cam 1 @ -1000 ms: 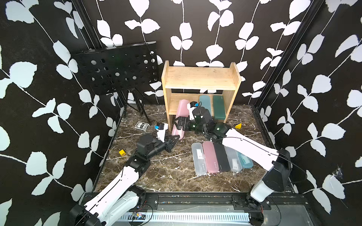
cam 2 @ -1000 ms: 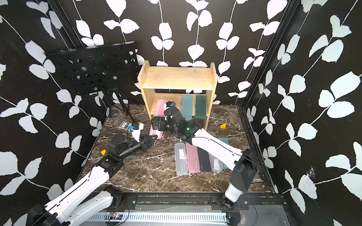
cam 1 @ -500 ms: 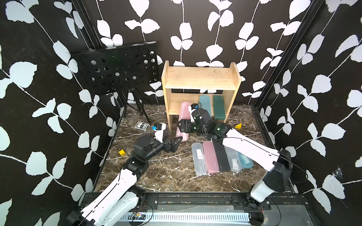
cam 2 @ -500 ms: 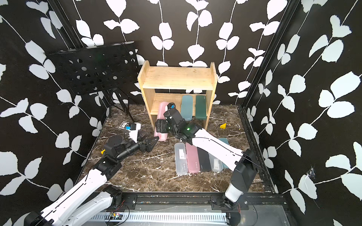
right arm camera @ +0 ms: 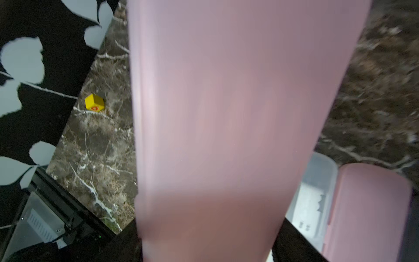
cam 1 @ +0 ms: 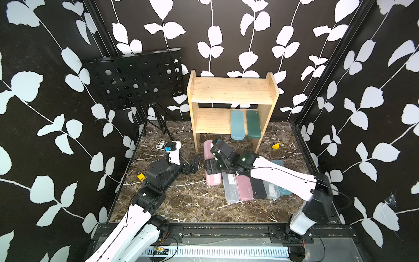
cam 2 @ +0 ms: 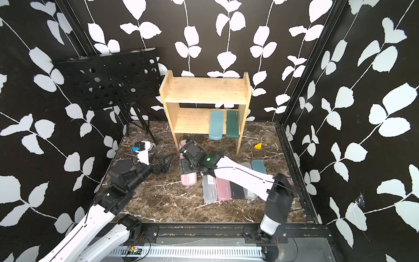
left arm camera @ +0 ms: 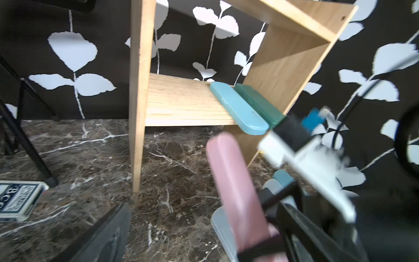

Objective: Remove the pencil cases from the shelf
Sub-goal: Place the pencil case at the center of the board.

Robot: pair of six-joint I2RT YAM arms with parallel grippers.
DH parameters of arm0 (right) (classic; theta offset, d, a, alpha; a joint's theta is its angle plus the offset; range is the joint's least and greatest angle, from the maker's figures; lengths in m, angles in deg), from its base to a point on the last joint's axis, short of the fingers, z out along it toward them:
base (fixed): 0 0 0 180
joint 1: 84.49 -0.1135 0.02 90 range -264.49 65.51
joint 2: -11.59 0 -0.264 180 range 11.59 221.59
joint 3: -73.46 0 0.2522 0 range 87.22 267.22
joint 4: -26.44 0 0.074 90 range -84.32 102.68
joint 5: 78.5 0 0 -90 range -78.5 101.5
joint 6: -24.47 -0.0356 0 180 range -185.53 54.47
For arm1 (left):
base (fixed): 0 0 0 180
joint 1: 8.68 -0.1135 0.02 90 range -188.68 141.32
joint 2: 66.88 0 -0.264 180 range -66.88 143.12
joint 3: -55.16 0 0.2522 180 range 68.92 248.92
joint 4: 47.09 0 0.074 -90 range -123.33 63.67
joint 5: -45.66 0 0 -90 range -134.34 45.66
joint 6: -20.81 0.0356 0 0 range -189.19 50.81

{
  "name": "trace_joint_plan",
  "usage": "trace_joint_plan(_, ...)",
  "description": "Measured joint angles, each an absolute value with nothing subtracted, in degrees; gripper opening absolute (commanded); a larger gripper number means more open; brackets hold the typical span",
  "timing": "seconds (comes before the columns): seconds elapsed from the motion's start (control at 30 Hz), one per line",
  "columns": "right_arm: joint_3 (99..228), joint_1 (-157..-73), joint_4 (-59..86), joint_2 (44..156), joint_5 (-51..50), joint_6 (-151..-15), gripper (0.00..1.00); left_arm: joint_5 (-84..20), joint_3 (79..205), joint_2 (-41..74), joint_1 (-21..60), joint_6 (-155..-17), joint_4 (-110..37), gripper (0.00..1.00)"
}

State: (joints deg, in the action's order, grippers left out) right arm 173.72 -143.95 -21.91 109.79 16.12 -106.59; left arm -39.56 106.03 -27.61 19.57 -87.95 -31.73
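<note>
Shelf (cam 1: 231, 90): stands at the middle of the rear edge of the marble tabletop (cam 1: 181, 199). The upper tier is bare. The lower tier carries two cases at its right end, side by side and overhanging the front edge: the light blue-teal pencil case (cam 1: 237, 124) and, next to the side panel, the dark green pencil case (cam 1: 253, 124).

Right gripper (cam 1: 210, 166): fingers closed across the pink pencil case (cam 1: 213, 179), gripping it near mid-length. The case lies lengthwise in front of the shelf's left leg. Whether its lower face touches the tabletop cannot be told. It fills the right wrist view (right arm camera: 226, 113).

Left gripper (cam 1: 192, 164): fingers spread wide, nothing between them, just to the left of the gripped case.

Row on the tabletop, right of centre, cases parallel and touching: frosted clear pencil case (cam 1: 231, 192), second pink pencil case (cam 1: 246, 189), black pencil case (cam 1: 258, 189), second frosted pencil case (cam 1: 272, 191), second light blue-teal pencil case (cam 1: 278, 163). The right arm partly covers them.

Other items: black perforated music stand (cam 1: 136, 84) at the rear left corner; patterned card box (cam 1: 161, 145) and yellow cube (cam 1: 141, 176) near the left edge; yellow wedge (cam 1: 276, 145) near the right edge.
</note>
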Motion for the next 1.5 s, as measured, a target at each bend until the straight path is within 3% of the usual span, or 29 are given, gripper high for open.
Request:
trace_joint_plan(0.33, 173.7, -145.2, -23.2, 122.2, 13.8, -111.6, 0.73, -42.0, 106.3, -25.7, 19.4, -87.8, -28.2, 0.99)
trace_joint_plan(0.77, 172.7, -145.3, -26.1, 125.3, 14.7, -113.6, 0.75, -43.2, 106.3, -25.3, 19.5, -87.8, -26.4, 0.99)
trace_joint_plan(1.3, 170.3, -143.0, -26.3, 125.7, 14.7, -113.5, 0.79, -55.3, 106.3, -28.0, 19.5, -89.6, -22.4, 0.99)
trace_joint_plan(1.5, 170.3, -142.7, -26.3, 125.7, 15.0, -113.1, 0.85, -58.0, 106.3, -28.4, 19.5, -90.3, -21.2, 0.99)
